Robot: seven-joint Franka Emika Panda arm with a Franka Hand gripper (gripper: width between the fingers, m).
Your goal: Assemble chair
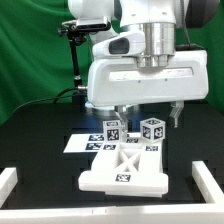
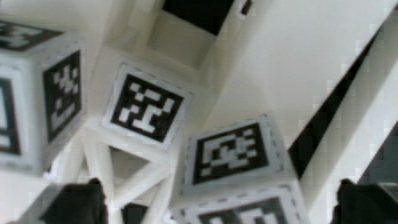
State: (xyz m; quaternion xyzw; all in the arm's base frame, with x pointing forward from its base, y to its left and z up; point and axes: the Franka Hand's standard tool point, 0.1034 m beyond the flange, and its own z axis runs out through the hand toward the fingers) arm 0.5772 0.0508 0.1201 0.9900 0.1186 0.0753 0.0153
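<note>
Partly built chair point(image 1: 123, 166) on the black surface point(image 1: 40, 165), in the middle under the claw point(image 1: 148, 113). Flat seat slab down, cross brace and two tagged blocks standing on it. More parts probably left to add. Long side running left to right. Claw wide open, holding nothing.

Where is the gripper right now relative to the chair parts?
In the exterior view the gripper hangs open at centre frame, just above the two tagged cubes standing on the flat white seat slab, in front of the marker board.
</note>
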